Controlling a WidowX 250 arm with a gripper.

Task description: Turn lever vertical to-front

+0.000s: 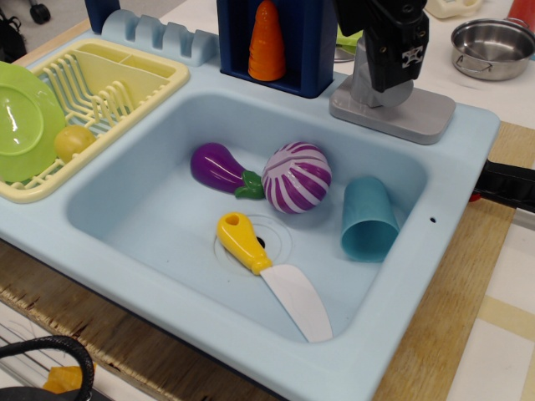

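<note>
The grey toy faucet stands on its flat grey base (418,117) at the sink's back right rim. My black gripper (393,67) hangs right over the faucet and covers its pipe and upper body. The lever is hidden behind the gripper. Only the rounded grey lower part of the faucet (372,93) shows under it. I cannot see the jaws or whether they touch the lever.
The light blue sink (167,259) holds a purple eggplant (219,169), a purple striped onion (297,177), a teal cup (368,219) and a yellow-handled white knife (267,271). An orange carrot (267,42) stands in a blue holder behind. A yellow dish rack (100,83) is left, a steel pot (493,46) back right.
</note>
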